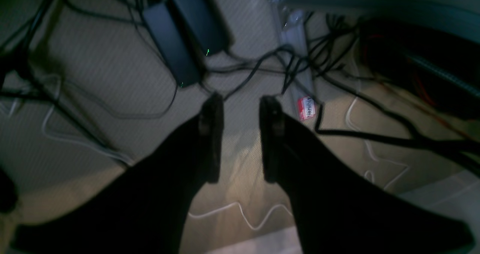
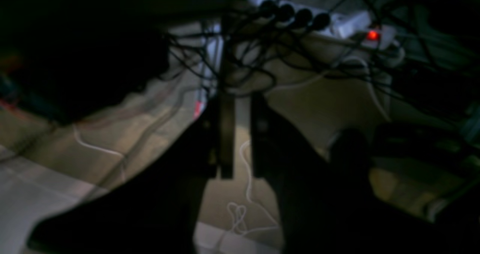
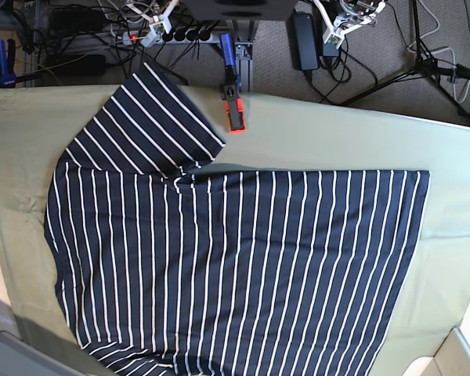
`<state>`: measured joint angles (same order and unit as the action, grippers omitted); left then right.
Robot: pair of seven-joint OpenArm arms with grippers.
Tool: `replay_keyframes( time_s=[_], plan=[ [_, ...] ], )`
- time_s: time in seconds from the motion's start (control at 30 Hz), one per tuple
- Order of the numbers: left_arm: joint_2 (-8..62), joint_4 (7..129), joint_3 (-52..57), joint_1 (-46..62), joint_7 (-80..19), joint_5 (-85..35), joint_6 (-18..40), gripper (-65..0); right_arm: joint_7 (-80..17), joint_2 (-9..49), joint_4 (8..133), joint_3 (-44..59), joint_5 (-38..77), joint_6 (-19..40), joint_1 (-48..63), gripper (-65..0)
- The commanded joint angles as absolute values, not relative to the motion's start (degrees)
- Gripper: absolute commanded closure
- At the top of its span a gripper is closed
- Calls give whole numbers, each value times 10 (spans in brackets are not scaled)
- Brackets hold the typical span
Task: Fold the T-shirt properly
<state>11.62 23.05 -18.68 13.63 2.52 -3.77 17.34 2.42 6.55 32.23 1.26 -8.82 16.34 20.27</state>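
Observation:
The dark navy T-shirt (image 3: 235, 266) with thin white stripes lies spread flat on the olive-green cloth (image 3: 337, 133) in the base view. One sleeve (image 3: 153, 125) points to the back left. Its front edge runs out of the frame, and no label shows. The shirt appears in neither wrist view. My left gripper (image 1: 242, 98) is open and empty, pointing at the carpeted floor behind the table. My right gripper (image 2: 242, 104) is dark and blurred, with a narrow gap between its fingers and nothing in it, over cables on the floor.
An orange and blue clamp (image 3: 233, 110) grips the table's back edge near the sleeve. Another blue clamp (image 3: 0, 63) stands at the far left. Behind the table lie a power strip (image 2: 337, 23), black power adapters (image 1: 172, 40), tangled cables and tripod legs (image 3: 423, 55).

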Motion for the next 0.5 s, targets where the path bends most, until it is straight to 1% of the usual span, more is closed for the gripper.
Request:
replay_keyframes(
  time_s=[0.0, 0.07, 0.17, 0.27, 0.37, 0.4, 0.47],
  plan=[
    [129, 250, -187, 154, 37, -40, 196, -194, 30, 74, 343, 14, -86, 170, 220, -64],
    [145, 295, -187, 187, 50, -40, 208, -194, 30, 82, 383, 14, -86, 173, 254, -64],
    [165, 371, -176, 239, 54, -40, 208, -194, 29, 98, 450, 14, -85, 182, 306, -64],
    [175, 455, -135, 299, 54, -42, 209, -194, 28, 117, 523, 14, -59, 183, 361, -64],
    [175, 542, -79, 360, 53, -67, 210, -194, 26, 141, 608, 14, -27, 183, 421, -64],
    [175, 571, -61, 379, 54, -76, 226, -194, 25, 149, 638, 14, -22, 183, 441, -64],
    [177, 630, -27, 414, 53, -93, 276, -194, 24, 164, 703, 16, -21, 183, 482, -64]
  ],
)
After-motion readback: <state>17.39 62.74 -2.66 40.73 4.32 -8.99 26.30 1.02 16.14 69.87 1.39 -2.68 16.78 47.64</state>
